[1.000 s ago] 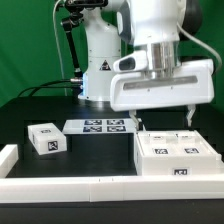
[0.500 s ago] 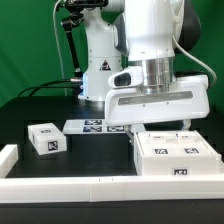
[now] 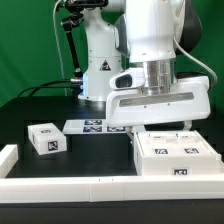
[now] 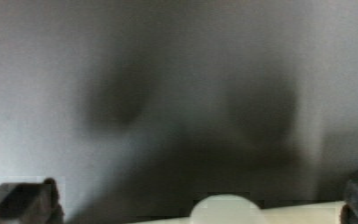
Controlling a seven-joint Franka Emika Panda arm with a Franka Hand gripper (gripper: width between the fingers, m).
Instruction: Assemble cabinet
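Observation:
The cabinet's large white box (image 3: 175, 158) lies flat on the black table at the exterior view's right, with square tags on its top. A smaller white tagged block (image 3: 46, 139) sits at the left. My gripper (image 3: 160, 122) hangs just above the back edge of the large box, its fingers spread wide and holding nothing. In the wrist view the gripper (image 4: 194, 198) shows a dark fingertip (image 4: 23, 200) at each side. A pale rounded white part (image 4: 229, 208) lies between them, apart from both. The rest of that view is blurred grey.
The marker board (image 3: 97, 126) lies flat between the small block and the large box, behind them. A long white rail (image 3: 70, 183) runs along the table's front edge and turns up at the left. The robot's base (image 3: 98, 70) stands at the back.
My gripper has come down, closer to the large box's back edge. It has hardly moved in the last half second. The parts have not moved.

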